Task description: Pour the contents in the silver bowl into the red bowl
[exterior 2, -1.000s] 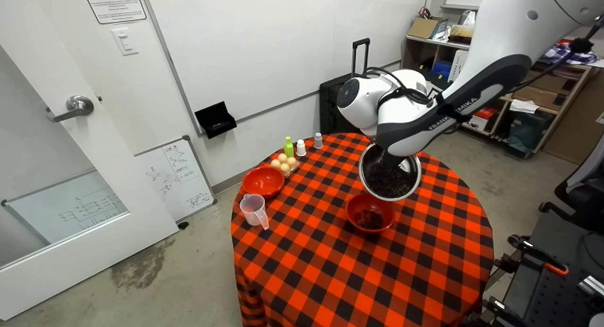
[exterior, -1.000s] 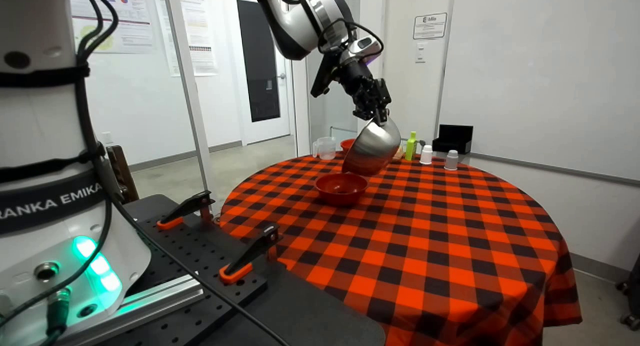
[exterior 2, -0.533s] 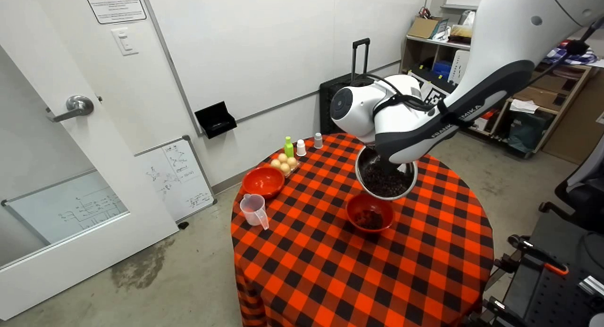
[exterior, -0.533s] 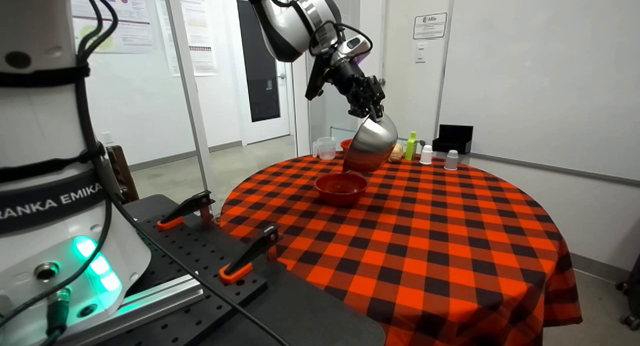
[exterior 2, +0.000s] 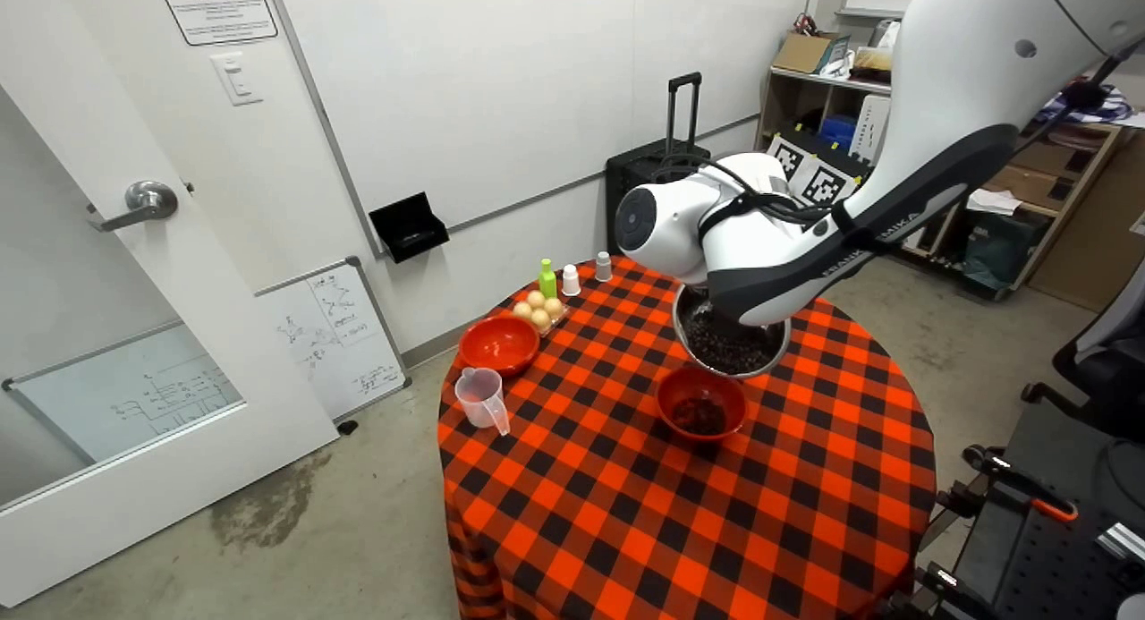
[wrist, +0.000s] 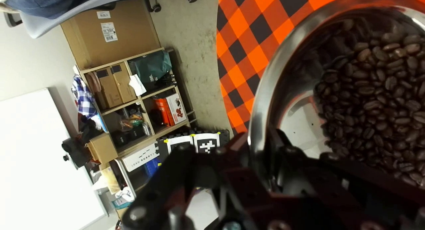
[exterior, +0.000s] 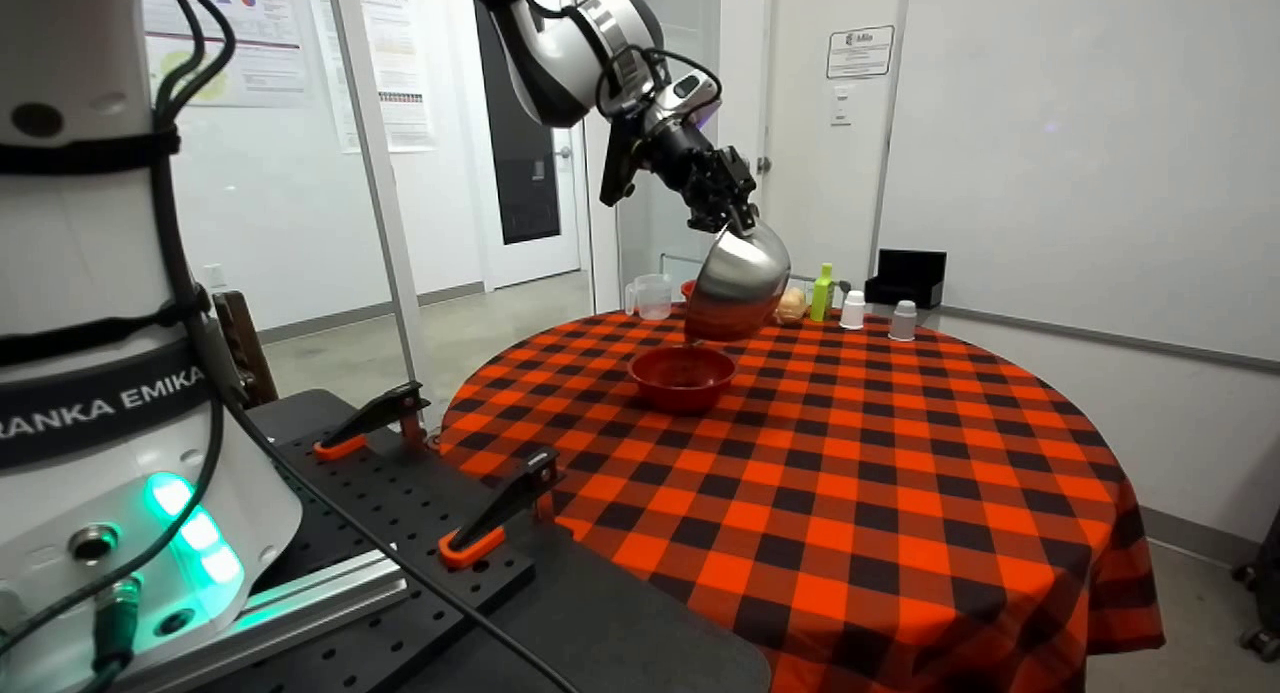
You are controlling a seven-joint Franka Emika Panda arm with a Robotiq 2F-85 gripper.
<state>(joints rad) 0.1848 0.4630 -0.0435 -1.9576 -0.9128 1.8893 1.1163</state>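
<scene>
Tool (wrist: 257,148) clasped tilted silver bowl (exterior: 740,278) by rim (wrist: 260,105), coffee beans (wrist: 382,110) inside. In exterior view, silver bowl hung at one o'clock from red bowl (exterior 2: 682,386) holding dark pieces (exterior 2: 699,417); clear jug (exterior 2: 479,396) stood on table (exterior 2: 572,495) at nine.

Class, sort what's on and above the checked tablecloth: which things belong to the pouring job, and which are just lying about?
For the job:
gripper
silver bowl
coffee beans
red bowl with beans inside

Lying about:
second red bowl
eggs
green bottle
clear jug
white container
grey container
</scene>
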